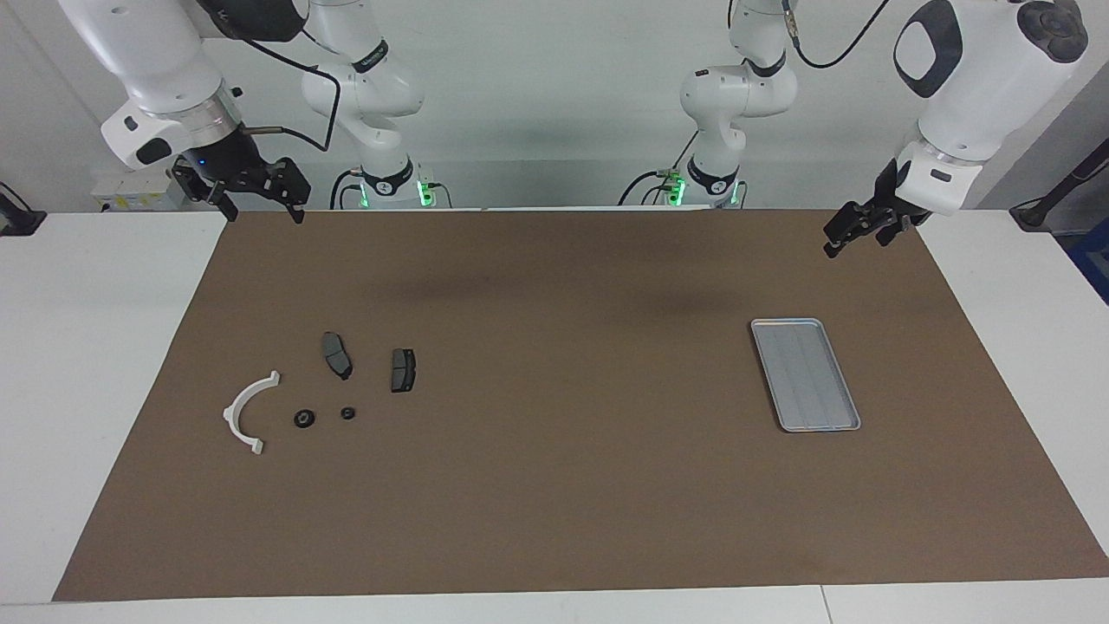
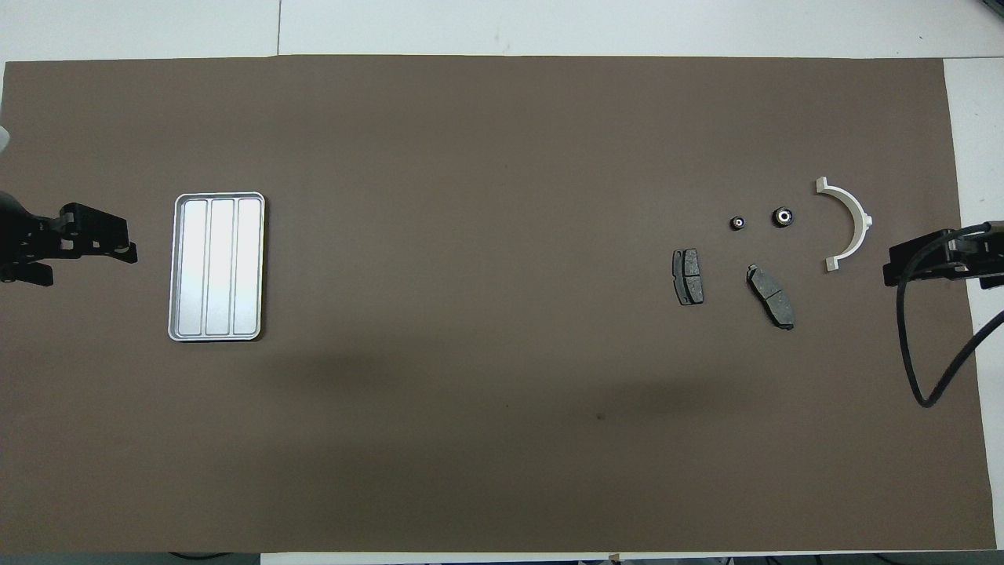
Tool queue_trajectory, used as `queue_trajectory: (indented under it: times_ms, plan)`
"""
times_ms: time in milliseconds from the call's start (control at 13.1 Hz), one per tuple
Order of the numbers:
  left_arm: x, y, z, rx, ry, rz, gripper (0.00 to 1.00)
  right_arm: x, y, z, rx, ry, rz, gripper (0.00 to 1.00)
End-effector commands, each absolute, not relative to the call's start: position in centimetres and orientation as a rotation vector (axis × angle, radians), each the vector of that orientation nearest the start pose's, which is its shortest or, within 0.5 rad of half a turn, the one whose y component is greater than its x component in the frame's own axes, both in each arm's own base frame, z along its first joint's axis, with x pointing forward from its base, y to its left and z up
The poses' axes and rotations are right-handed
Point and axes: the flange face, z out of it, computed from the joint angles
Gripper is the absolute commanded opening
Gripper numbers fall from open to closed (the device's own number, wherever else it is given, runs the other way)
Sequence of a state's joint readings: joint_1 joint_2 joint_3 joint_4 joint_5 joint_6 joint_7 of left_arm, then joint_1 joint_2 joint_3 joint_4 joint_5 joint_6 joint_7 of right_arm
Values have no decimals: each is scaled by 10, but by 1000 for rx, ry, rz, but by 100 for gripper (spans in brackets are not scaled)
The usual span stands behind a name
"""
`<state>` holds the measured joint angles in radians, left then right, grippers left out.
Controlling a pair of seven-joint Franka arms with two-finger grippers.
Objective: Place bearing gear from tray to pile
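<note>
The silver tray (image 1: 806, 374) (image 2: 217, 267) lies flat on the brown mat toward the left arm's end, with nothing in it. The pile sits toward the right arm's end: a white curved bracket (image 1: 249, 412) (image 2: 847, 224), two dark brake pads (image 1: 336, 354) (image 1: 403, 370), and two small round bearing gears (image 1: 304, 419) (image 1: 348, 413) (image 2: 782, 216) (image 2: 737, 224) between them. My right gripper (image 1: 260, 212) (image 2: 894, 267) hangs open and empty over the mat's edge by the pile. My left gripper (image 1: 845, 238) (image 2: 118, 249) waits open and empty over the mat beside the tray.
The brown mat (image 1: 563, 485) covers most of the white table (image 1: 95, 364). A black cable (image 2: 910, 345) loops down from the right arm over the mat's edge. Both arm bases stand at the robots' edge of the table.
</note>
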<state>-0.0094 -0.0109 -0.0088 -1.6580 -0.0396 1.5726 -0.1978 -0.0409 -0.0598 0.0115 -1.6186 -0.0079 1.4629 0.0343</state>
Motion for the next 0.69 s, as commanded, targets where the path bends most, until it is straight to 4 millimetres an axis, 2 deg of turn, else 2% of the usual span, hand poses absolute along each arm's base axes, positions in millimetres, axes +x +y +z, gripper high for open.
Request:
queue_trajectory:
  times_ms: [0, 609]
  plan:
    - [541, -13, 592, -3141, -282, 109, 100, 516, -13, 627, -3130, 127, 159, 100]
    - [541, -13, 592, -3141, -282, 109, 100, 516, -10, 626, -3129, 151, 152, 100]
